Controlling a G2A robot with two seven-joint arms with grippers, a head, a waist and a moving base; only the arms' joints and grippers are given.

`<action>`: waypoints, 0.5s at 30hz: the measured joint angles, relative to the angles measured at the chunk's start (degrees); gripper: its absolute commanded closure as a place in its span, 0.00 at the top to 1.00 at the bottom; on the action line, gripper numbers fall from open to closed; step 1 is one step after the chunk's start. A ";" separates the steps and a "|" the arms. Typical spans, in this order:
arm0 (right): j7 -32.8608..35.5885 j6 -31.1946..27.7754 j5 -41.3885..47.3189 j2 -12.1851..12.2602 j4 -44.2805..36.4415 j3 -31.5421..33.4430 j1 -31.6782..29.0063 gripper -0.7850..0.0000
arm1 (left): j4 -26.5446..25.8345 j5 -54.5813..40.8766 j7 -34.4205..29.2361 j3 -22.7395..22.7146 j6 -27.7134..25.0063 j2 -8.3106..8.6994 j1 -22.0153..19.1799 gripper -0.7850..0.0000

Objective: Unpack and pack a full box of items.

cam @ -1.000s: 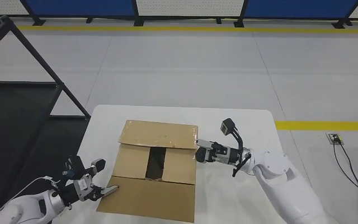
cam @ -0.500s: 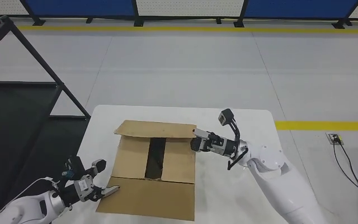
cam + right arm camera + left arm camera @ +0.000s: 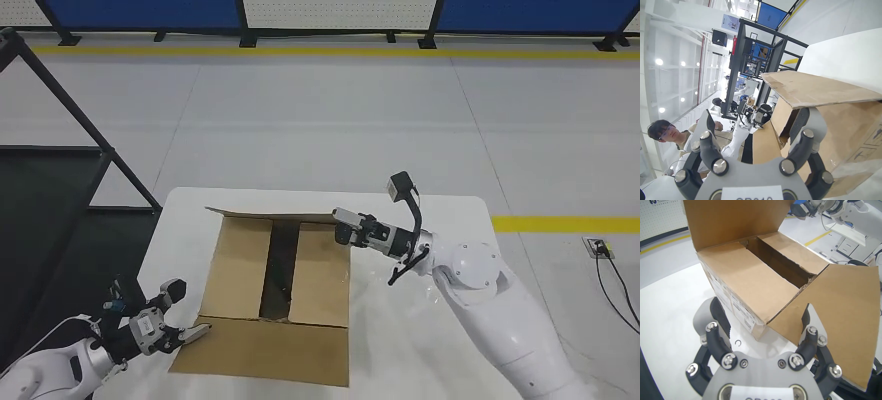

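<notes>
box [image 3: 300, 290] mid table [image 3: 390, 350], slot runs near to far | right gripper [image 3: 342, 224] wide, at far right corner, one finger under the upright far flap [image 3: 270, 214] | left gripper [image 3: 188, 312] wide, by near flap [image 3: 270, 352], left corner

In the foreground, the left end effector [image 3: 762, 308] has its fingers spread wide at a corner of the brown corrugated cardboard box [image 3: 745, 283] on the white table [image 3: 668, 306]. The far flap [image 3: 730, 220] stands upright and the near flap [image 3: 832, 313] is splayed outward.

Box [image 3: 238, 270] plain brown cardboard, white labels [image 3: 742, 311] w/ black print; table [image 3: 400, 215] white; floor line [image 3: 560, 224] yellow.
</notes>
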 measured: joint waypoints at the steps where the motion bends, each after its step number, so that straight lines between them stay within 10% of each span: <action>1: 0.00 0.00 0.00 0.00 0.00 0.00 0.00 1.00 | 0.00 0.01 -0.01 0.00 -0.01 0.00 0.00 1.00; 15: -9.28 1.02 -0.06 -4.54 7.42 -8.31 7.46 1.00 | -1.11 0.91 1.28 0.15 1.41 -0.09 0.89 1.00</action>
